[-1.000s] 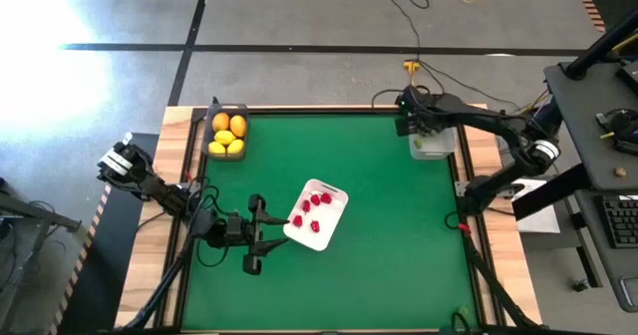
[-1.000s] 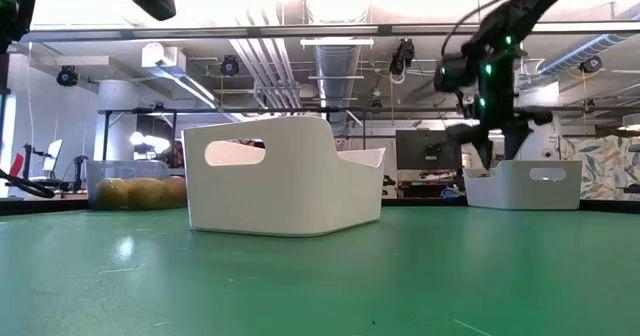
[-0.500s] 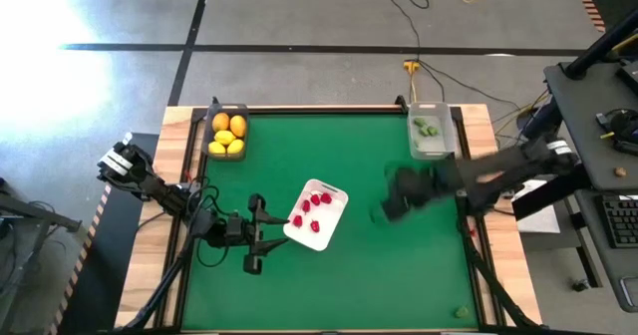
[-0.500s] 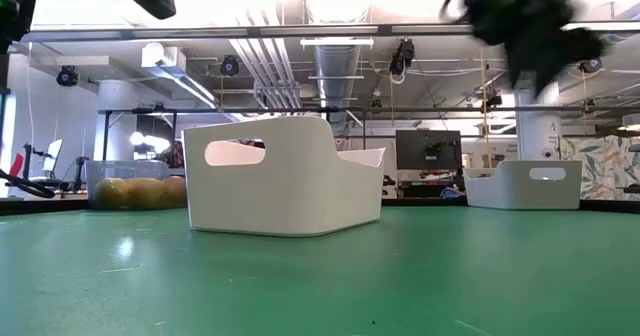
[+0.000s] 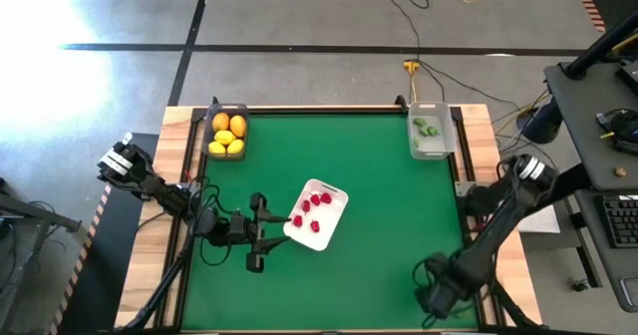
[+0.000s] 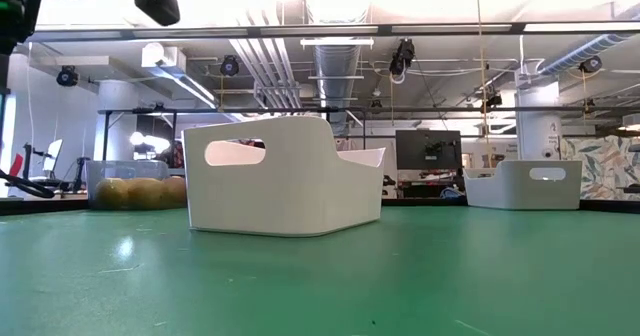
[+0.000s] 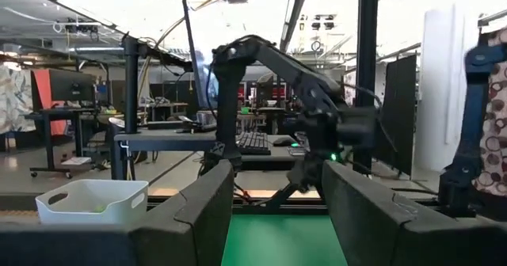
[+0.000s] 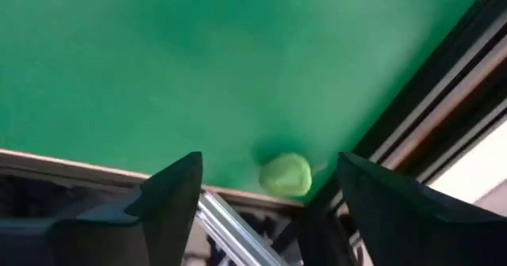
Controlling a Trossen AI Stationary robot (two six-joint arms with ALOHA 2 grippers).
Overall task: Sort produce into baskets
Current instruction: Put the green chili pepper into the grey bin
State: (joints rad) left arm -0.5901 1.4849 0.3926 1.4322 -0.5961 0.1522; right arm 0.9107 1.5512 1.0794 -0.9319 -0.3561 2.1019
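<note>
Right gripper (image 5: 436, 297) sits low over the near-right corner of the green table (image 5: 379, 225), fingers spread and holding nothing. A small green piece (image 8: 285, 175) lies on the mat between them, right at the table's edge rail.

Left gripper (image 5: 261, 233) waits near the left side, just left of the white tray (image 5: 337, 212), fingers apart and empty.

Red berries (image 5: 314, 211) are in the tray. Lemons and orange citrus (image 5: 228, 134) fill the clear bin (image 5: 211, 119) at the far-left corner. White bin (image 5: 431, 152) at far right holds green pieces (image 5: 428, 128).
</note>
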